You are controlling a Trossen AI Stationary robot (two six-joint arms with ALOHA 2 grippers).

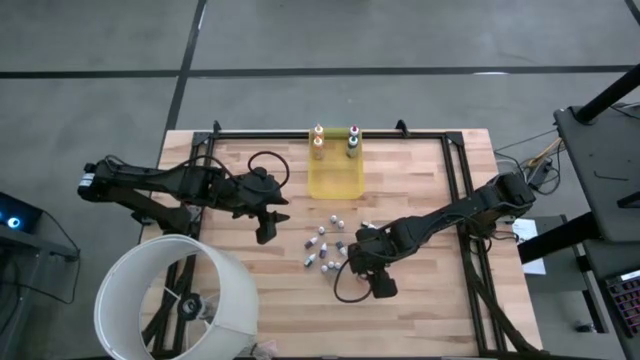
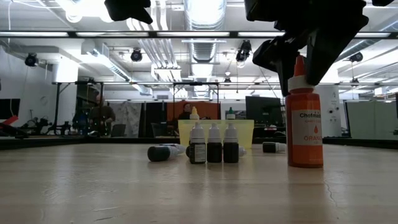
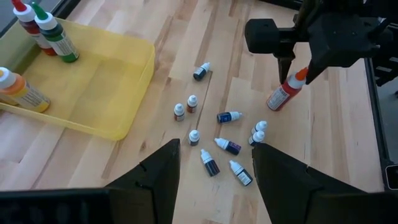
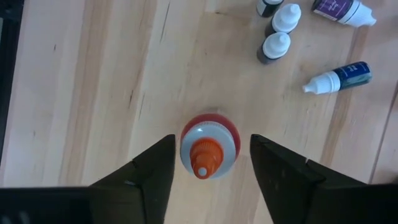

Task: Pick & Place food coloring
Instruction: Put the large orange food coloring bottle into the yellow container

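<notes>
While the right gripper (image 4: 211, 155) hangs directly above it, fingers spread either side of the cap and gripping nothing, the orange bottle (image 4: 209, 148) stands upright on the table (image 1: 420, 290), long axis vertical. Farther off lie the small bottles (image 1: 325, 248), then the left gripper (image 1: 268, 226), open and empty, and the yellow tray (image 1: 335, 180).

Small bottles (image 1: 325, 250) lie scattered on the table (image 1: 420, 180) near the tray (image 1: 335, 182).
</notes>
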